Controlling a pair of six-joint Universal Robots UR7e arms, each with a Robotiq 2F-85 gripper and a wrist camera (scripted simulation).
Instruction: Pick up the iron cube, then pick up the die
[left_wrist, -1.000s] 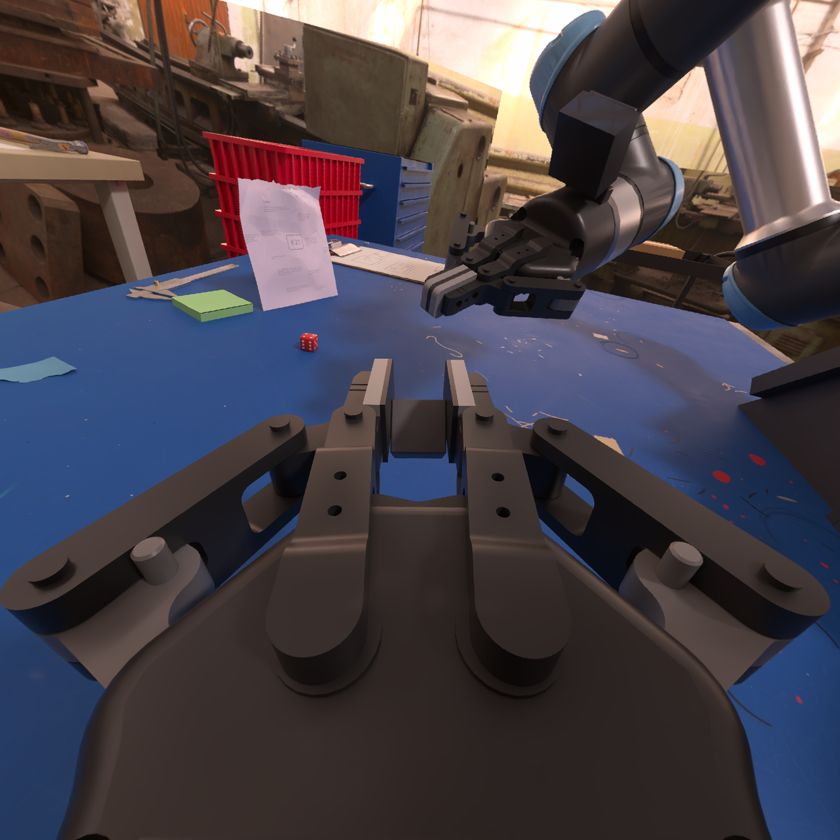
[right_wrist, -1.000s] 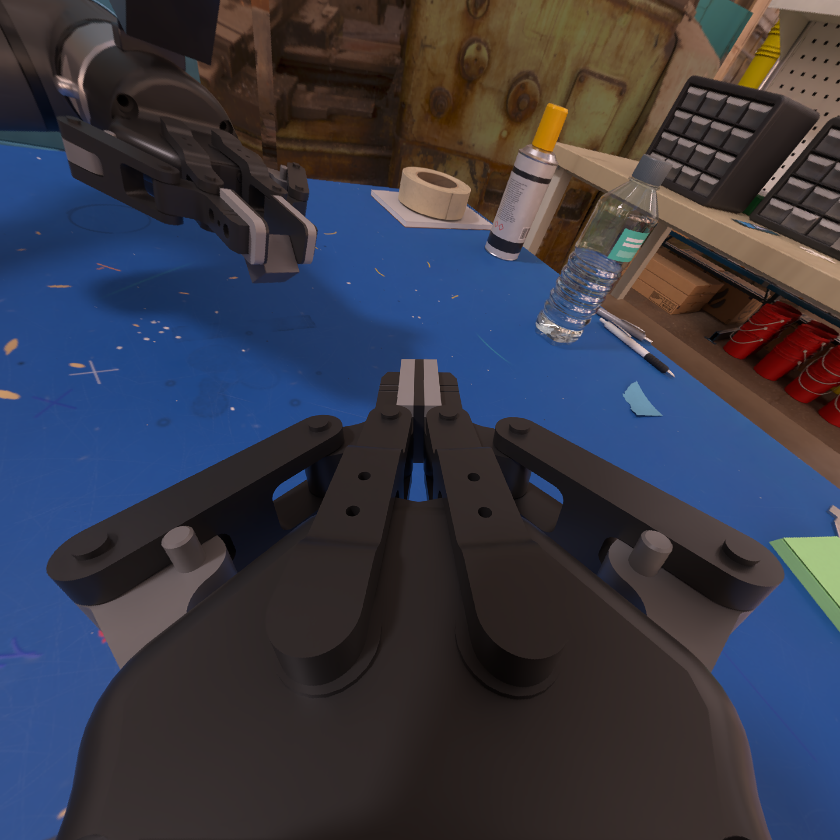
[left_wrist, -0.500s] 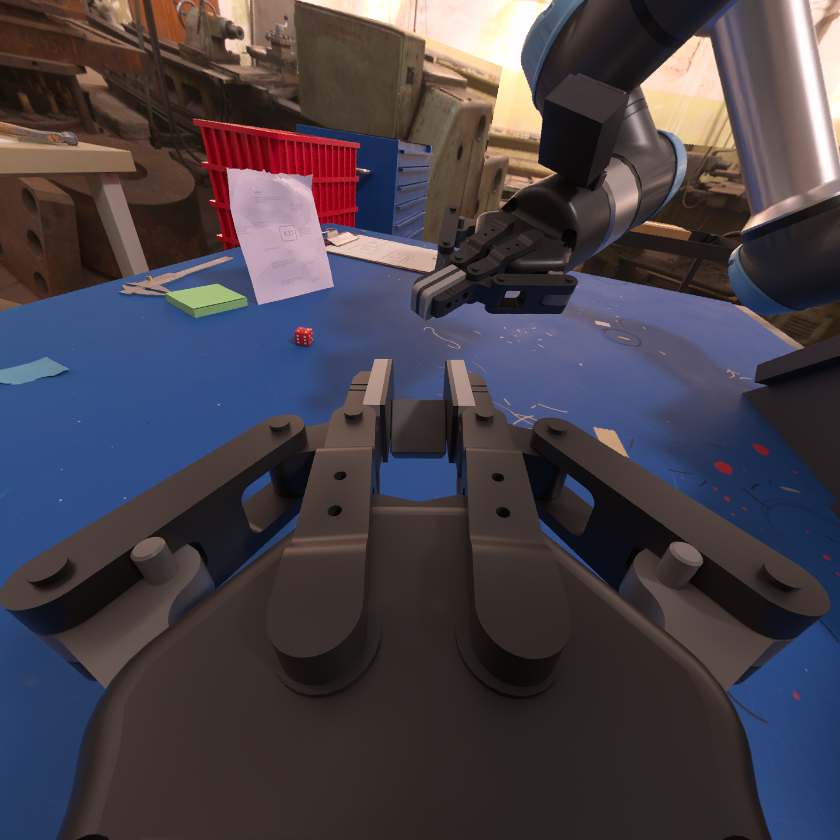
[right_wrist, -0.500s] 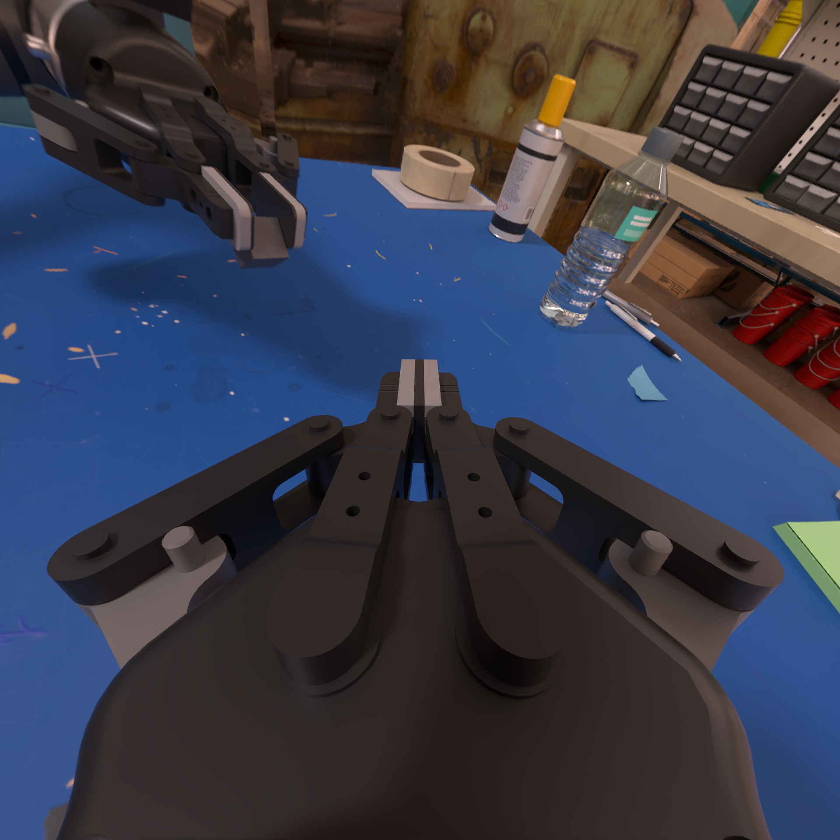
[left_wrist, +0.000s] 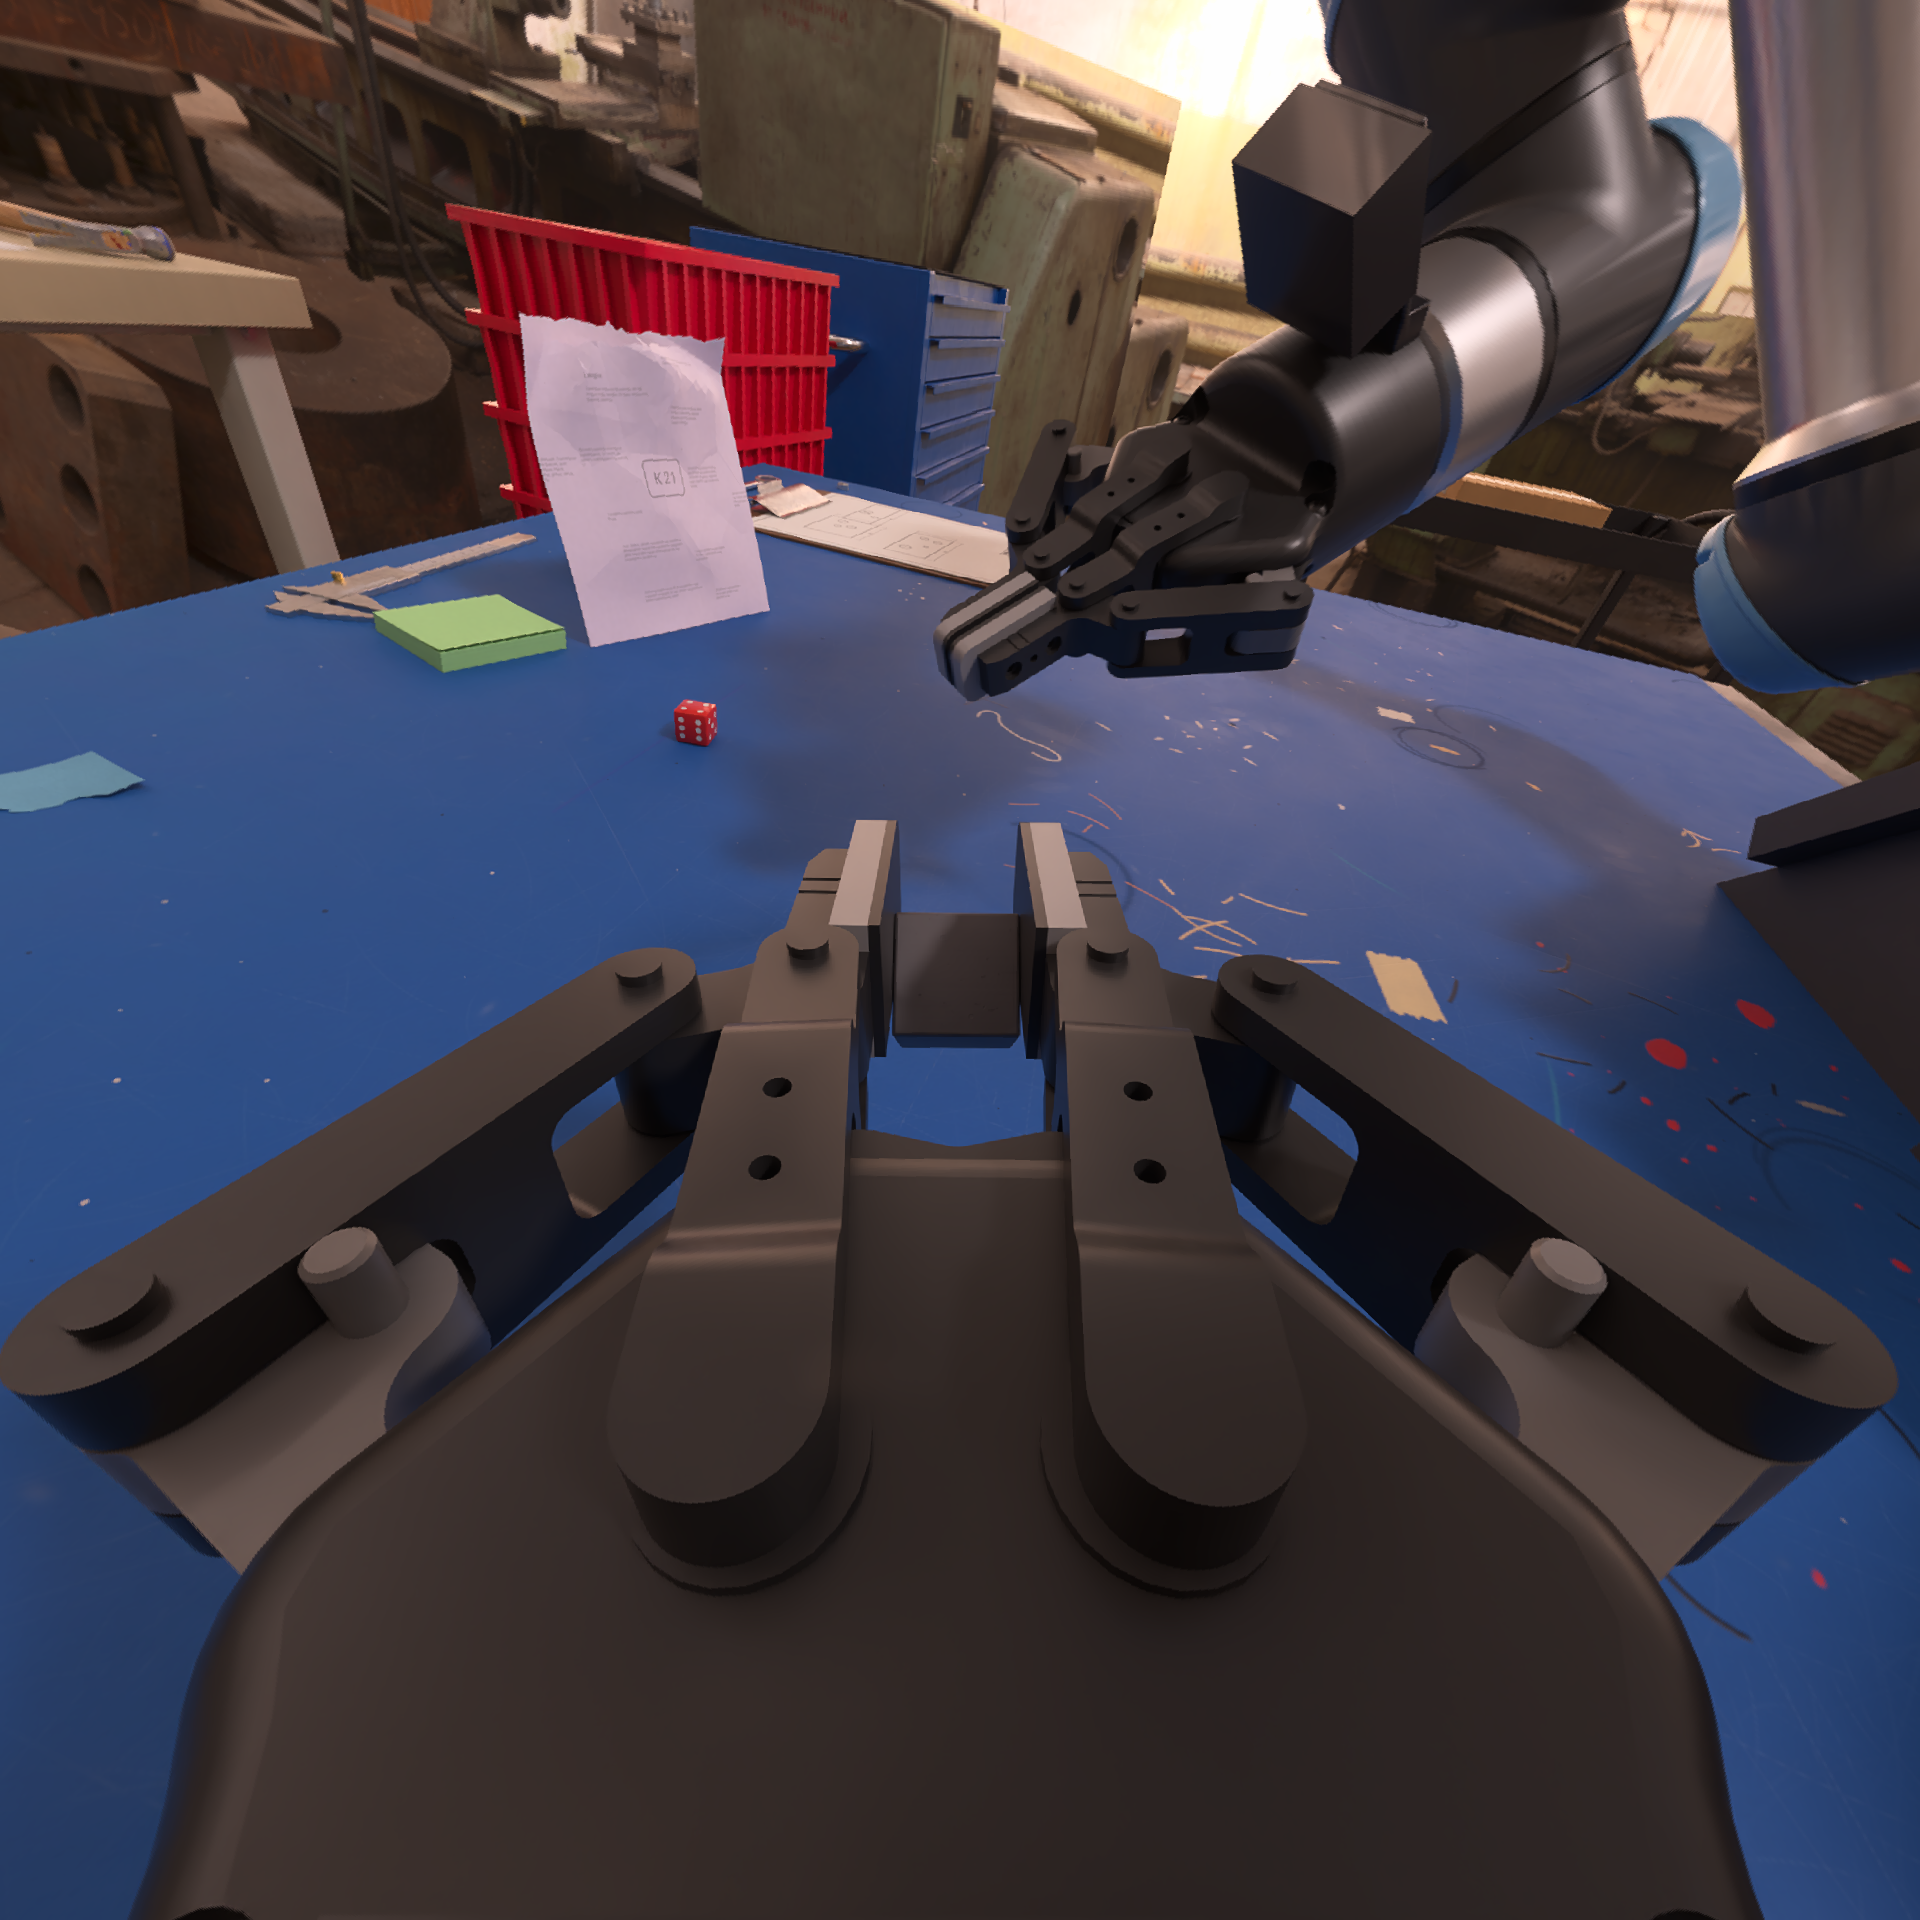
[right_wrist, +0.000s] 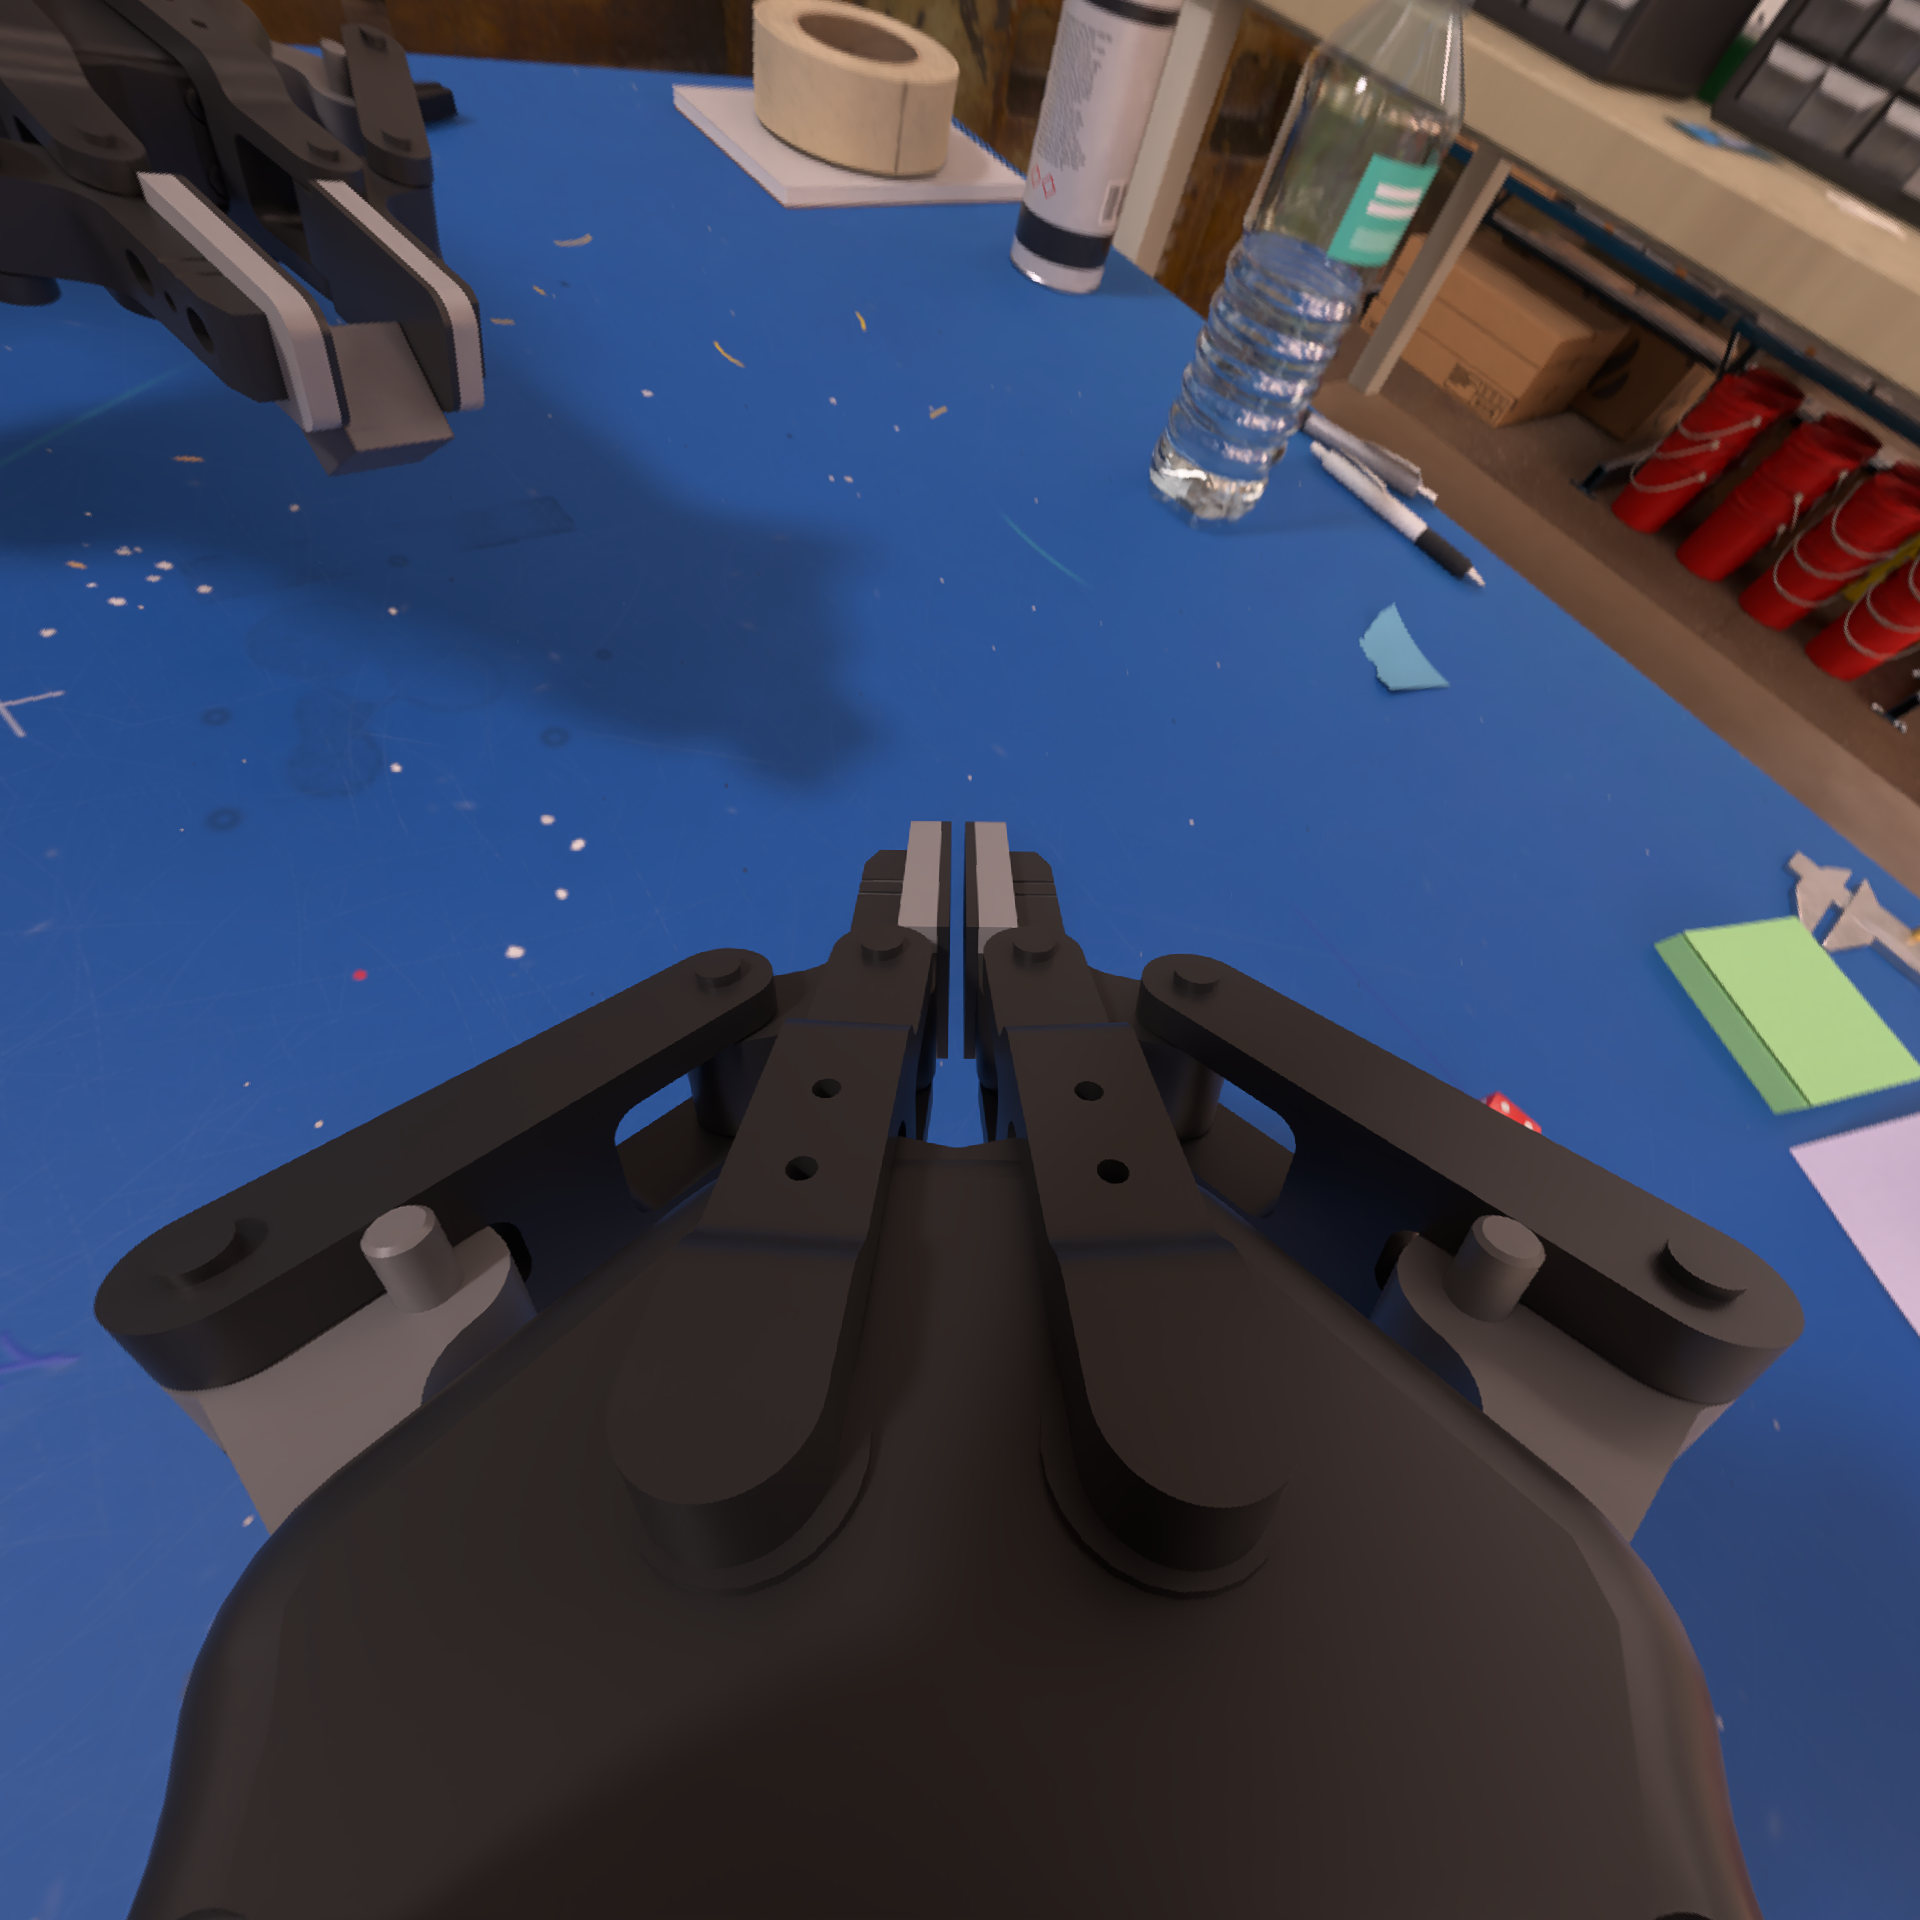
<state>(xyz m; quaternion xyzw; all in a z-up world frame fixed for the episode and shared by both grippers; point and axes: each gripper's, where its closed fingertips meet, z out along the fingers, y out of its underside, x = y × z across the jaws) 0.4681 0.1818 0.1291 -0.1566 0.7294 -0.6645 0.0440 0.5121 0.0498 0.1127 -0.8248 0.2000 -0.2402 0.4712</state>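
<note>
My left gripper (left_wrist: 956, 868) is shut on the dark grey iron cube (left_wrist: 956, 977) and holds it above the blue table (left_wrist: 312, 987). It also shows in the right wrist view (right_wrist: 387, 395), with the cube (right_wrist: 400, 421) between its pads. The small red die (left_wrist: 695, 722) lies on the table, ahead and to the left of my left gripper. My right gripper (right_wrist: 956, 862) is empty, its pads almost touching with only a thin slit between them. In the left wrist view it (left_wrist: 971, 665) hovers right of the die. The die (right_wrist: 1512, 1110) peeks out beside the right gripper's linkage.
A green pad (left_wrist: 470, 629), a propped paper sheet (left_wrist: 644, 488), a caliper (left_wrist: 395, 577) and a red crate (left_wrist: 644, 343) stand beyond the die. A water bottle (right_wrist: 1288, 301), spray can (right_wrist: 1091, 135), tape roll (right_wrist: 852, 83) and pens (right_wrist: 1392, 509) lie near the far edge.
My right gripper has moved toward the die and tilted downward; a thin slit now shows between its pads. My left gripper still holds the cube and has drifted only slightly.
</note>
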